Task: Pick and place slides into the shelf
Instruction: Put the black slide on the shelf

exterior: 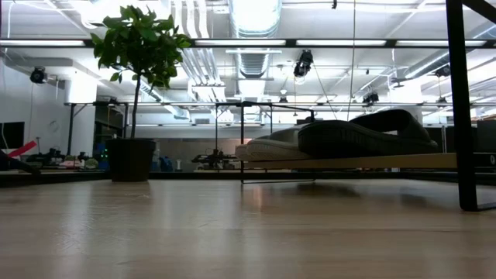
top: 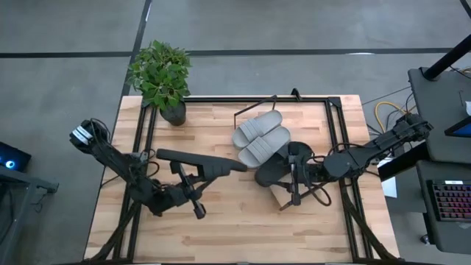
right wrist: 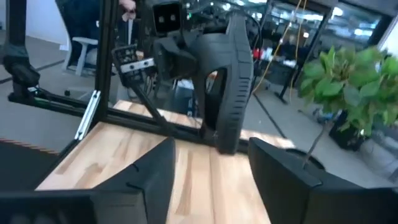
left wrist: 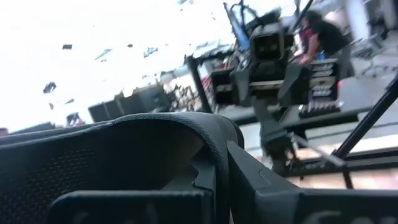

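Left gripper (top: 193, 197) clamped on a black slide (top: 200, 161) — held above the worktop (top: 243, 228), long axis running across toward the shelf (top: 277, 193). Right gripper (top: 294, 171) spread wide, empty, high above the other black slide (top: 271, 168) lying on the shelf next to the light grey pair (top: 260, 137). Shelf lies rightward of the held slide — left arm carries the load to the right gripper, likely the one to deliver it.
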{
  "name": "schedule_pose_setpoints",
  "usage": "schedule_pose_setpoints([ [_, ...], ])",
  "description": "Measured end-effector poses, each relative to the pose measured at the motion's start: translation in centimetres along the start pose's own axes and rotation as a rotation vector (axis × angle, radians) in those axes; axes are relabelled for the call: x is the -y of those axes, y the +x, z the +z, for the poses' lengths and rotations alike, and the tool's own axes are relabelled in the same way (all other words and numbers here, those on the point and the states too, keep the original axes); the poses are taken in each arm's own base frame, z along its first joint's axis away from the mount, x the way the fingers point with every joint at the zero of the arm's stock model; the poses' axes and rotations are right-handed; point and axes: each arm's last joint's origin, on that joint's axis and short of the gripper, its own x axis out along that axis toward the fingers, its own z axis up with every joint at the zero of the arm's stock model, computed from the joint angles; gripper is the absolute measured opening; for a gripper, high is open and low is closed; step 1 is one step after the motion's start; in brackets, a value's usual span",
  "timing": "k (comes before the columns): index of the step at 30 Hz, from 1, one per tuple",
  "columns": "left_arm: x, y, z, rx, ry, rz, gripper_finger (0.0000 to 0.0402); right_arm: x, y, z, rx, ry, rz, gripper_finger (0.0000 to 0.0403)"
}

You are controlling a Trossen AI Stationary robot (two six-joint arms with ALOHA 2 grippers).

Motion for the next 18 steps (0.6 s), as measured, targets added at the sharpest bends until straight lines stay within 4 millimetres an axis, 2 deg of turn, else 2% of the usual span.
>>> schedule_pose_setpoints([
  [5, 0.5, 0.8, -0.3, 0.063, 0.001, -0.035, 0.0000, 0.4, 0.2, 0.1, 0.018, -0.013, -0.021, 0.0210],
  [18, 1.0, 4.2, -0.4, 0.172, 0.007, -0.071, 0.0000, 0.9, 0.4, 0.0, 0.011, -0.016, -0.042, 0.0210],
])
